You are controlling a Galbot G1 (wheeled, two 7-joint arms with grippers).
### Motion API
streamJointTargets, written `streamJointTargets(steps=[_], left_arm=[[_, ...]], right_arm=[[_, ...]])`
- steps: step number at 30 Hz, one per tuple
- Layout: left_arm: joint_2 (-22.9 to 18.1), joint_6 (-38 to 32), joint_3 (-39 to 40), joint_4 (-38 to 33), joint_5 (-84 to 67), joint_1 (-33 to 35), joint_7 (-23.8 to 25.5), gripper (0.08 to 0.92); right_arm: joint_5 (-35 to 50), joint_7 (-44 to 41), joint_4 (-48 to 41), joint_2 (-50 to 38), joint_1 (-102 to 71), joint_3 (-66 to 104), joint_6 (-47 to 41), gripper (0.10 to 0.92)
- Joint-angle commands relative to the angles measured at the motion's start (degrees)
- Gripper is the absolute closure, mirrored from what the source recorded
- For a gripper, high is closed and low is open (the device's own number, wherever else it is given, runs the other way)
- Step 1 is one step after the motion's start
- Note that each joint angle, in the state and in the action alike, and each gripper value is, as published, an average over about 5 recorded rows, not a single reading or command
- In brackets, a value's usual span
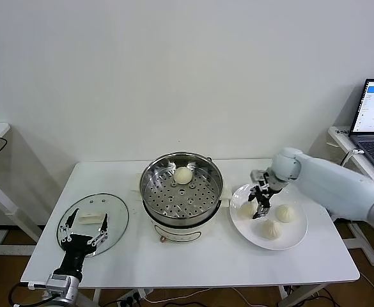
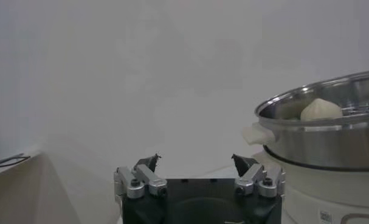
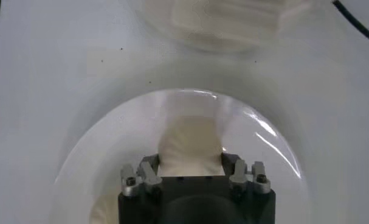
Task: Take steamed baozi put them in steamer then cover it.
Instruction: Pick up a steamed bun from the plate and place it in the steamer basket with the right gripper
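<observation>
The right gripper point(image 1: 258, 206) is down on the white plate point(image 1: 296, 238), and its wrist view shows the fingers point(image 3: 149, 171) pressed against both sides of a steamed baozi point(image 3: 190, 146), so it is clamped on that bun, apparently the one nearest the steamer point(image 1: 181, 192). Whether the bun has left the plate I cannot tell. Two more baozi point(image 1: 284, 213) lie on the plate just beside the held one, and a fourth bun point(image 1: 183, 175) already sits on the perforated tray toward the far rim, which leaves the nearer tray space free for the rest. The left gripper point(image 1: 83, 229) hangs over the glass lid point(image 1: 113, 214) at the left end of the desk point(image 1: 193, 268), fingers point(image 2: 141, 179) spread wide and holding nothing, probably placed there ready to cover the pot once it is loaded.
</observation>
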Motion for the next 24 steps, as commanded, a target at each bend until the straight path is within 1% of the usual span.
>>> streamJointTargets(steps=[1, 6, 11, 18, 24], left_arm=[[0.2, 0.1, 0.0, -0.7, 0.0, 0.1, 0.0, 0.177], [0.5, 0.3, 0.1, -1.2, 0.0, 0.2, -0.1, 0.177], [1.1, 0.3, 0.2, -1.2, -0.1, -0.1, -0.1, 0.177], [1.5, 0.5, -0.3, -1.1, -0.8, -0.7, 0.0, 0.177], [1.5, 0.6, -1.3, -1.1, -1.4, -1.0, 0.1, 0.177]], right_arm=[[11.2, -1.5, 13.5, -9.3, 22.0, -15.6, -1.5, 0.347], [17.5, -2.7, 18.6, -9.5, 35.2, -24.3, -3.9, 0.347], [21.7, -1.8, 20.9, -5.6, 43.1, -29.1, -6.3, 0.347], [26.5, 2.8, 21.1, 3.9, 39.6, -25.0, -11.4, 0.347], [28.3, 6.8, 16.7, 15.0, 33.1, -20.2, -14.3, 0.347]])
